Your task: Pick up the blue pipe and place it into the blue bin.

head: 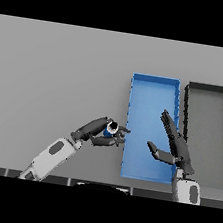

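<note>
The blue pipe (110, 128) is a short blue cylinder with a white end, held in my left hand (100, 132), whose fingers and thumb curl round it. That hand hovers just left of the blue bin (155, 84), close to its left wall near the front half. The bin is a long rectangular tray with nothing in it that I can see. My right hand (174, 143) floats over the bin's right front part, fingers straight and spread, thumb pointing left, holding nothing.
A dark grey bin (213, 89) of similar shape stands right beside the blue one, on its right. Grey tabletop stretches to the left and far side of the bins.
</note>
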{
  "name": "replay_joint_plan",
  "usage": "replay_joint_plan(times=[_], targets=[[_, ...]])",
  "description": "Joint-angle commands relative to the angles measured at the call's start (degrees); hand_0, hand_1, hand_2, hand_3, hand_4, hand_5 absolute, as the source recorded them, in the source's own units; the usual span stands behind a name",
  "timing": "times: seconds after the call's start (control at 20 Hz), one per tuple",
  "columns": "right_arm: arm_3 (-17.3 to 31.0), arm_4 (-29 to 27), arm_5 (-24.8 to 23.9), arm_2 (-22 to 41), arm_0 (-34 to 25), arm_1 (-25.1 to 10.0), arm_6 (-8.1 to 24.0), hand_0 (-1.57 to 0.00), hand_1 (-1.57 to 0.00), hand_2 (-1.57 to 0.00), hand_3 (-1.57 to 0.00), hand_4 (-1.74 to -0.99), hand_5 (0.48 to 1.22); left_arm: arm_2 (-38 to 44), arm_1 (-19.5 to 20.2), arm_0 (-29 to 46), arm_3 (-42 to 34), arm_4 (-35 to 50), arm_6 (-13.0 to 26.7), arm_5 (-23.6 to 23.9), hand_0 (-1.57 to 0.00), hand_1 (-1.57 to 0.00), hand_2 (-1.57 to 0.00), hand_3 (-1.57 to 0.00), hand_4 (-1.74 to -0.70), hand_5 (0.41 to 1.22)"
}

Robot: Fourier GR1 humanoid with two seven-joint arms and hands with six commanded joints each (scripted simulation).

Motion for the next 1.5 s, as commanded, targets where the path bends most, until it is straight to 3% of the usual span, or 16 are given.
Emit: replay_joint_plan(times=[0.0, 0.25, 0.35, 0.5, 0.65, 1.05, 1.35, 1.4, 1.45], targets=[[-1.35, -2.01, 1.50, -0.14, -0.95, -1.81, 2.35, 0.00, 0.00, 0.00, 0.00, -1.232, 0.550, -0.11, 0.24, 0.21, -0.36, 0.00, 0.09, -0.19, -1.57, -1.57, -1.57, -1.44, -1.73, 1.221], [-7.64, -7.04, 7.49, 3.48, -8.19, -7.84, 9.59, 0.00, 0.00, 0.00, 0.00, -1.297, 0.523, -0.03, 0.06, 0.20, -0.46, -0.08, 0.42, -0.16, -1.57, -1.57, -1.57, -1.44, -1.73, 1.221], [-9.81, -9.35, 8.01, 5.56, -11.60, -8.72, 14.06, 0.00, 0.00, 0.00, 0.00, -1.301, 0.520, 0.01, 0.34, 0.17, -0.15, -0.56, 0.21, -0.31, -1.57, -1.57, -1.57, -1.44, -1.73, 1.221], [-10.05, -10.85, 8.67, 8.22, -17.57, -8.71, 18.09, 0.00, 0.00, 0.00, 0.00, -1.297, 0.526, -0.08, -0.34, -0.45, 0.55, -1.15, 0.35, -0.20, -1.57, -1.57, -1.57, -1.43, -1.73, 1.221], [-8.63, -10.69, 10.74, 10.60, -23.14, -8.68, 20.12, 0.00, 0.00, 0.00, 0.00, -1.304, 0.532, 0.48, -0.48, -0.87, 0.74, -0.30, 0.77, -0.72, -1.57, -1.57, -1.57, -1.44, -1.73, 1.221], [-1.07, -9.51, 13.04, 15.67, -32.42, -2.94, 24.21, 0.00, 0.00, 0.00, 0.00, -1.226, 0.520, 0.71, -0.73, -0.88, 2.06, 0.60, -1.02, -3.12, -1.57, -1.57, -1.57, -1.51, -1.73, 1.221], [4.94, -10.00, 14.73, 16.30, -38.11, -0.02, 25.96, -0.01, -0.04, -0.07, -0.01, -1.241, 0.516, 1.39, -0.30, -0.92, 1.61, 2.41, 0.17, -4.66, -1.57, -1.57, -1.57, -1.47, -1.72, 1.221], [5.73, -10.03, 15.13, 16.62, -38.43, 0.61, 25.86, -0.05, -0.08, -0.11, -0.04, -1.268, 0.519, 1.68, -0.13, -1.23, 1.27, 3.14, 0.00, -5.32, -1.57, -1.57, -1.57, -1.40, -1.72, 1.221], [6.87, -9.80, 15.47, 16.91, -39.64, 1.38, 25.99, -0.14, -0.17, -0.19, -0.11, -1.308, 0.523, 0.98, -0.59, -1.27, 1.62, 0.86, -2.24, -4.66, -1.50, -1.39, -1.37, -1.15, -1.63, 1.221]])
